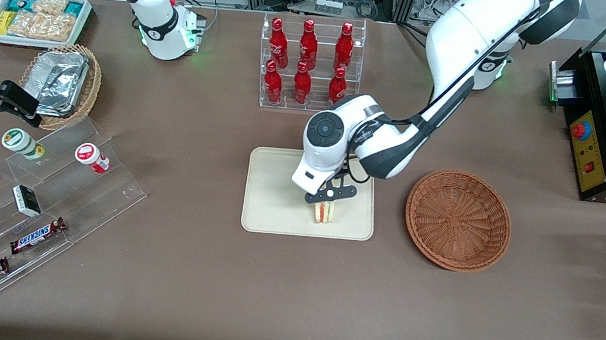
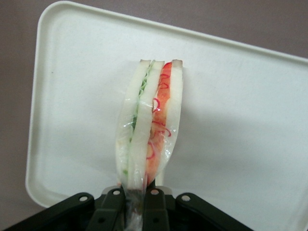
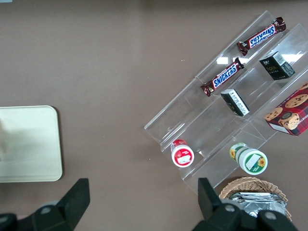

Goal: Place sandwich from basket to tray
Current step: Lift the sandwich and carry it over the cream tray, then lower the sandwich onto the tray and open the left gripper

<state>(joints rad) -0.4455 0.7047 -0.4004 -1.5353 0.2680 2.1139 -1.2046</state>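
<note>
hand (image 1: 327, 199) over tray (image 1: 274, 213), pinching sandwich (image 1: 324, 212) | basket (image 1: 458, 219) beside tray

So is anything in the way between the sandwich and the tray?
Nothing visible. The hand is shut on the sandwich right over the tray, and that part of the tray is bare.

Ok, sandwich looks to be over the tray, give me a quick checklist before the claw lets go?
1. Claw shut on the sandwich: ok, the wrist view shows its fingers pinching the wrapped edge.
2. Sandwich over the tray, inside the rim: ok, toward the edge nearest the front camera.
3. Sandwich touching the tray surface: cannot tell.
4. Drop spot bare: ok, nothing else lies on the tray.
5. Basket emptied: ok, no sandwich left in it.
6. Sandwich will stay upright once released: cannot tell.
</note>
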